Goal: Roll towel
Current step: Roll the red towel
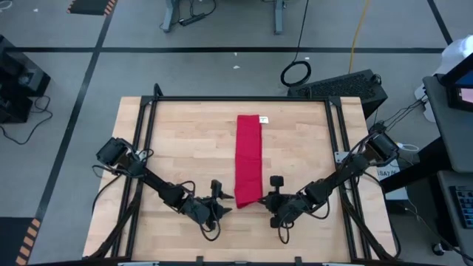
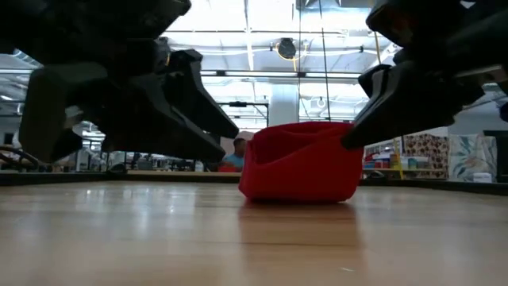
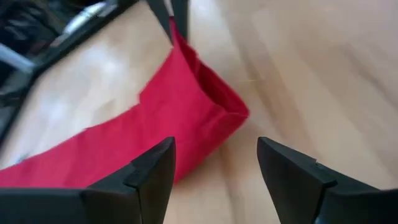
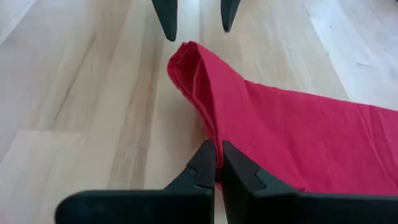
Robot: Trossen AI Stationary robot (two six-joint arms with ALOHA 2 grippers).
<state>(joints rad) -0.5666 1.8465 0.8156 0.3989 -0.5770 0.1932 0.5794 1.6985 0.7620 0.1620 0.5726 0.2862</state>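
The red towel (image 1: 248, 159) lies folded in a long narrow strip running from the table's far side to its near side. Its white tag (image 1: 262, 120) is at the far end. The near end (image 2: 298, 163) is raised and curled into a low hump. My right gripper (image 1: 264, 196) is at that end's right side, shut on the towel (image 4: 280, 130). My left gripper (image 1: 224, 198) is at the near end's left side. It is open (image 3: 214, 168), its fingers standing before the towel's end (image 3: 230, 115). My right gripper pinches the towel's right long edge (image 4: 212, 140) close to its near end between its two fingers. The fingers come slanting down from the table's right. The held end (image 2: 341, 131) is raised off the wood and curled over. The rest of the strip lies flat on the table.
Bare wood (image 1: 185, 148) lies left and right of the strip. Black frame rails (image 1: 148, 133) run along the table's left, far and right sides. A person (image 2: 236, 155) shows far off in the room behind the table.
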